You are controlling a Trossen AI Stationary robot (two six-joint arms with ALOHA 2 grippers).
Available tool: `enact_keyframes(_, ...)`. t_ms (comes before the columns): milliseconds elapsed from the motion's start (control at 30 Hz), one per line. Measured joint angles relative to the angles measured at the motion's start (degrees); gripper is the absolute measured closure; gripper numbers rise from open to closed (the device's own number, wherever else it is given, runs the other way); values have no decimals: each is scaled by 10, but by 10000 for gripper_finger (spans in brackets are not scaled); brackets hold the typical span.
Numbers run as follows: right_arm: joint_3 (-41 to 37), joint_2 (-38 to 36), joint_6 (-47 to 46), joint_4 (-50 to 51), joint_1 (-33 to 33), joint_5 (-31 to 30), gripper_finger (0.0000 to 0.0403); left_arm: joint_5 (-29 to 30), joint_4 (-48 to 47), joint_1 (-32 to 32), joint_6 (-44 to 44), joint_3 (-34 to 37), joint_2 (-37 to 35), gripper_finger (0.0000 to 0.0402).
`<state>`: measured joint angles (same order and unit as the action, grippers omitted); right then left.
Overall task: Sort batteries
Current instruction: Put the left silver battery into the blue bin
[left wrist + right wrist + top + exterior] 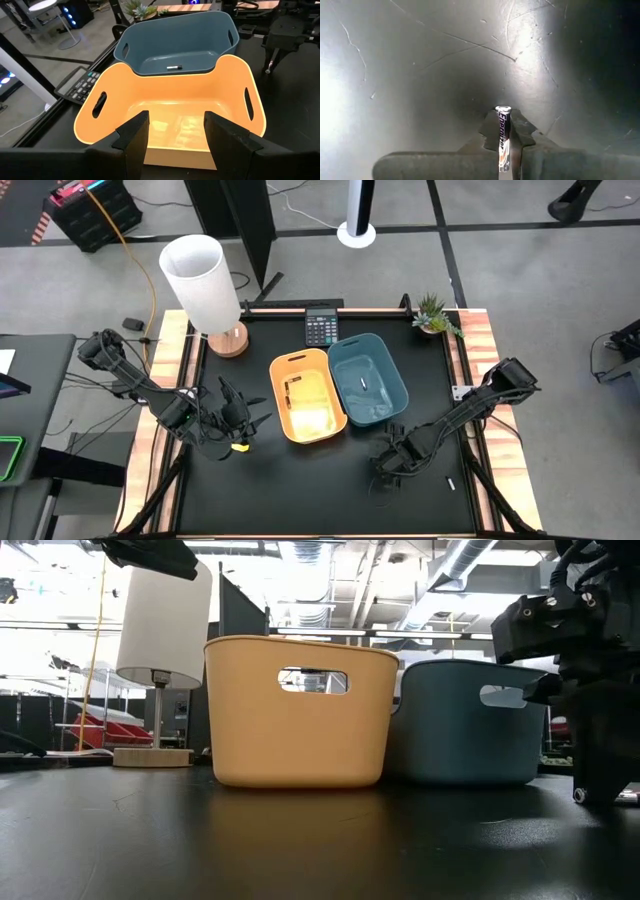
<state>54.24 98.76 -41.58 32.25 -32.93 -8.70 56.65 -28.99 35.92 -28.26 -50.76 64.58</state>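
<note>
Batteries are split up: one dark battery [503, 137] stands pinched between the pressed-together fingers [530, 147] of the right gripper [392, 463], close above the scratched black worktop [420, 75]; another battery [362, 383] lies on the floor of the blue bin [393, 370], seen also from the left wrist [173, 67] near that bin's [150, 37] middle; a small pale battery [450, 482] lies on the worktop [320, 490] just beside the right gripper, on the side away from the bins; whether the orange bin [282, 395] holds any cannot be told.

Orange bin and blue bin stand side by side, touching, mid-worktop; in the low view the orange bin [297, 710] is at left and the blue bin [465, 720] at right, with the right arm [590, 670] beside the blue bin.

Left gripper [232, 420] hangs just beside the orange bin, on the side away from the blue bin; its fingers [132, 135] are spread apart with nothing between them, facing the orange bin's [95, 125] rim; a small yellow bit [240, 446] shows on the gripper itself.

Calculator [321, 328] lies behind the bins at the worktop's far edge; a lamp [205, 285] stands at the far corner on the orange bin's side; a small plant [435, 315] sits at the far corner on the blue bin's side.
</note>
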Motion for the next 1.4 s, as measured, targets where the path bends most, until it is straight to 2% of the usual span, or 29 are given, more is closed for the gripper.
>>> enact_keyframes(567, 29, 1, 16, 3, -6, -13, 386, -10, 0, 0, 0, 0, 0, 217)
enact_keyframes(833, 66, 1, 40, 22, -18, -58, 386, -9, 0, 0, -1, 0, 0, 217)
enact_keyframes(1033, 139, 0, 61, 108, -24, -96, 386, -9, 0, 0, -1, 0, 0, 217)
enact_keyframes(1233, 244, 0, 85, 239, -31, -190, 386, -9, 0, 0, -2, 0, 0, 217)
enact_keyframes(1400, 334, -1, 86, 381, -11, -257, 386, -9, 0, 0, -5, 0, 0, 217)
